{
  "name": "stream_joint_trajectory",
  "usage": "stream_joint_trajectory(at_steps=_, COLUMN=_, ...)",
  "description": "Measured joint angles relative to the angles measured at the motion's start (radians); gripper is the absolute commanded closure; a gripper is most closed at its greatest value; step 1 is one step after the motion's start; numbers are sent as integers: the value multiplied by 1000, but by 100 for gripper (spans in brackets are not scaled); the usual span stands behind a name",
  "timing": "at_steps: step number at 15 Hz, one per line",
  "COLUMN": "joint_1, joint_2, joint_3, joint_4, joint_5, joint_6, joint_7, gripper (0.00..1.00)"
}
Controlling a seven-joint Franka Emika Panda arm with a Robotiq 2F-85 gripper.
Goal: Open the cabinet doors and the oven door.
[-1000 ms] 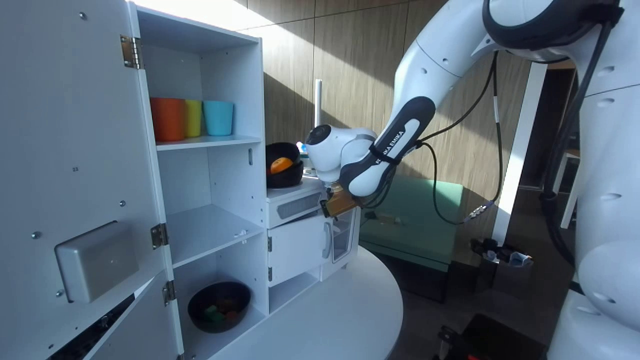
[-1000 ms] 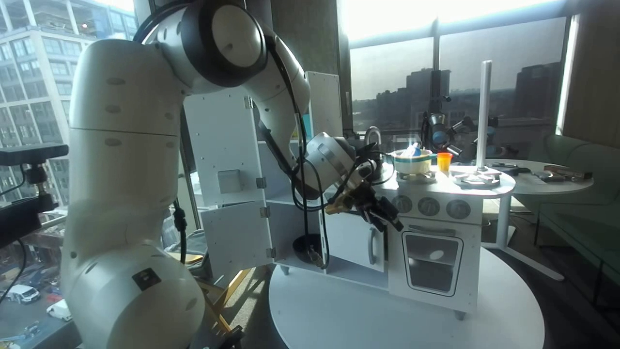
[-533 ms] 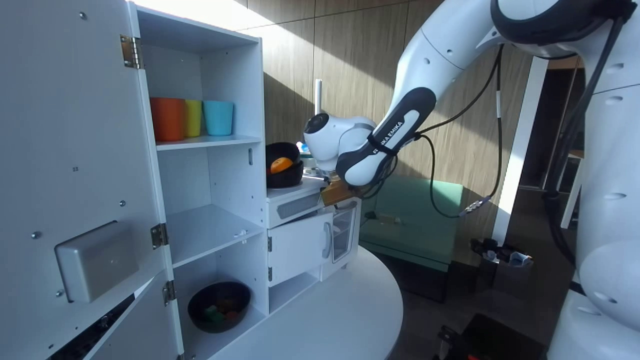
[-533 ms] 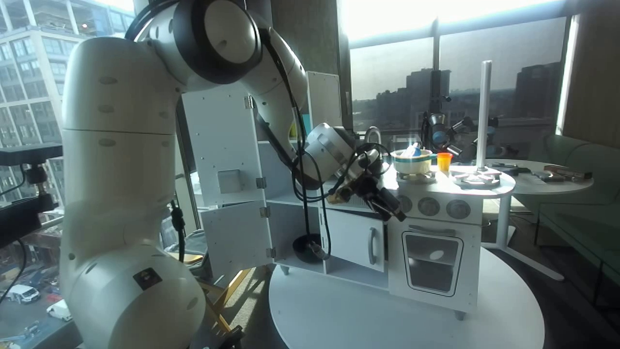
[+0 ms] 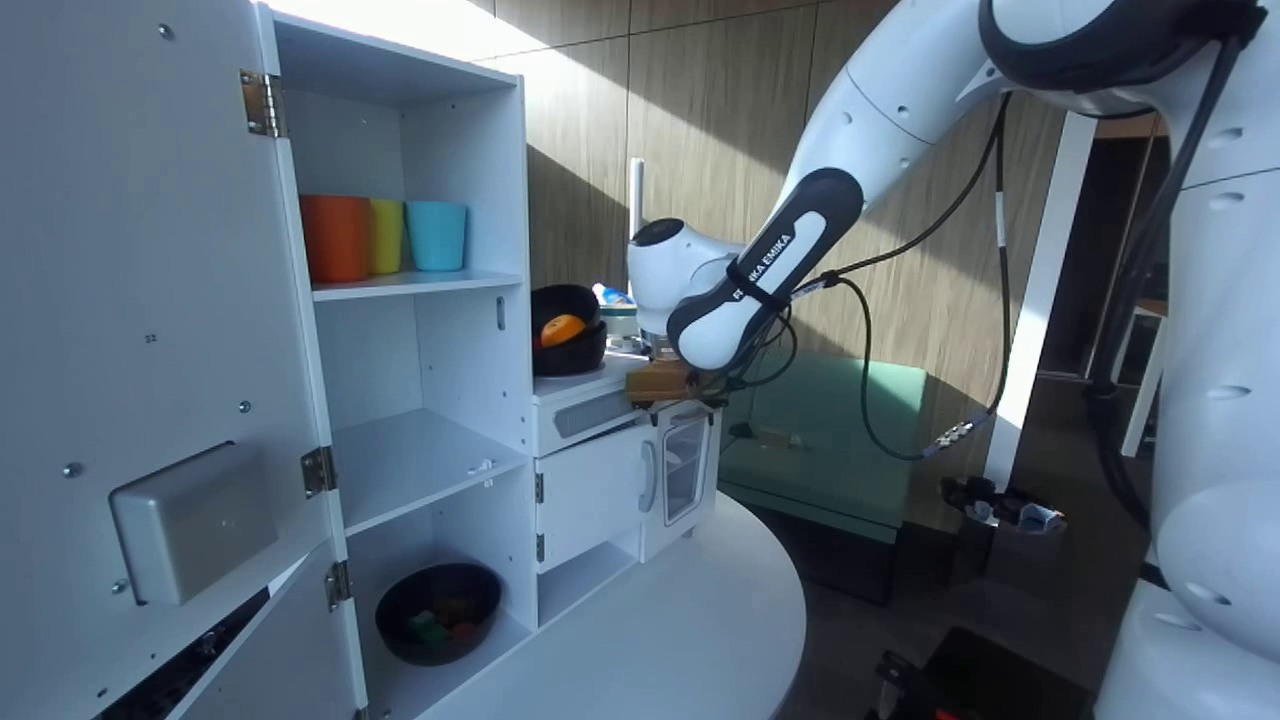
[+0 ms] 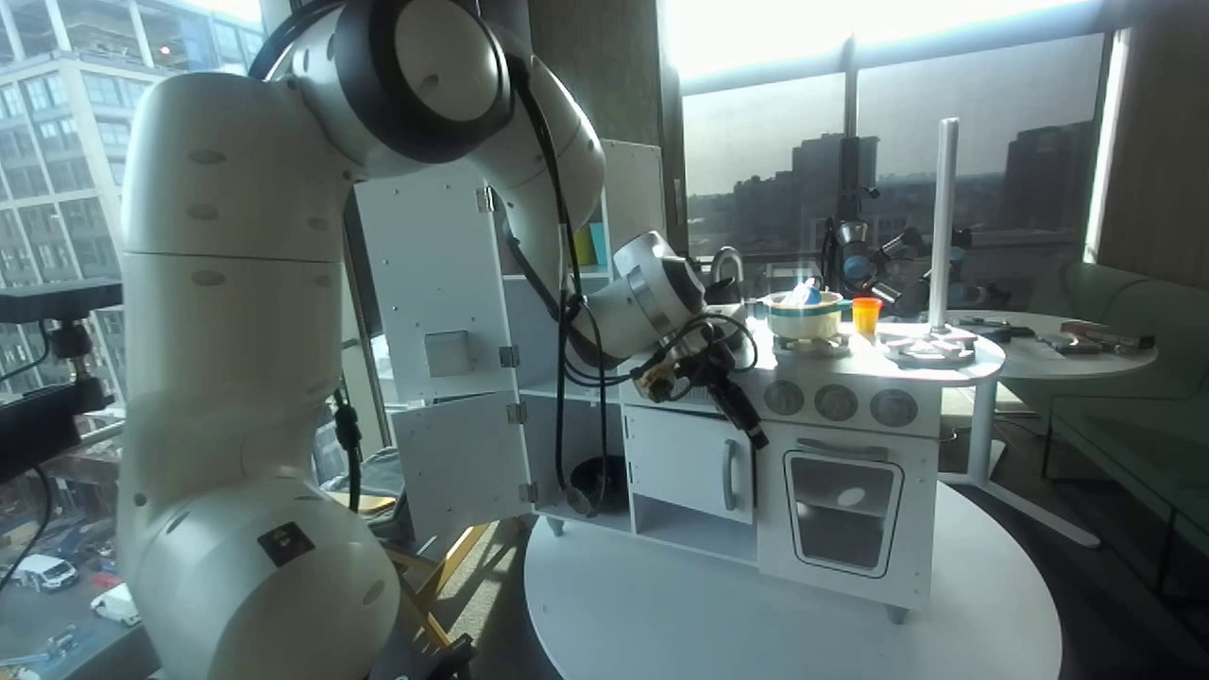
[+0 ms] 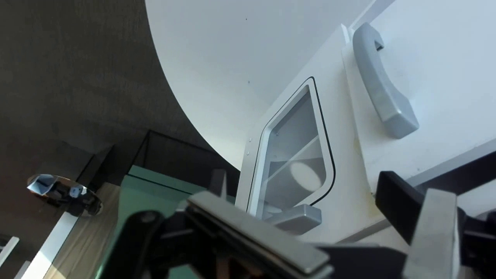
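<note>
My tool (image 7: 343, 228) has its jaws spread wide apart and holds nothing. What is new is its roll: against a moment ago it is turned about its own length, so that in an exterior view the tool (image 6: 756, 434) shows narrower, almost edge-on. The small white door (image 6: 678, 463) near it is different too. It sits a little further in, with a thinner dark gap along its free edge, though it is ajar. In the wrist view one jaw overlaps that door's upper corner; I cannot tell whether they touch. If that door counts, I judge this a slight loss of ground.

The oven door (image 6: 843, 510) is shut, right beside it, and my other jaw hides part of its grey handle (image 7: 300, 217), contact again unclear. I read the turn as lining up for the next pull; the jaws may need shifting before they can take that bar. The tall cabinet door (image 5: 150, 260) and the lower cabinet door (image 5: 290, 645) both stand open, so the oven door seems the main thing left.

Under it all is a round white surface (image 6: 727, 614). The big cabinet (image 5: 465, 140) holds an orange cup (image 5: 335, 238), a yellow cup (image 5: 385, 237), a blue cup (image 5: 436, 237) and, at the bottom, a dark bowl (image 5: 440, 580); a pot (image 6: 798, 321) sits on the counter (image 6: 850, 365) above the oven door. Beyond are a green seat (image 5: 840, 460), a wood-panelled wall (image 5: 720, 120) and wide windows (image 6: 945, 104).
</note>
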Motion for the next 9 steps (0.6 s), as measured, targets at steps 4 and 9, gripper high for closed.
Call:
stream_joint_trajectory(at_steps=4, joint_1=5, joint_2=-13, joint_3=-38, joint_4=-60, joint_5=-41, joint_6=148, joint_7=94, gripper=0)
stream_joint_trajectory(at_steps=9, joint_1=6, joint_2=-38, joint_3=-64, joint_4=-99, joint_5=-155, joint_6=242, joint_7=190, gripper=0)
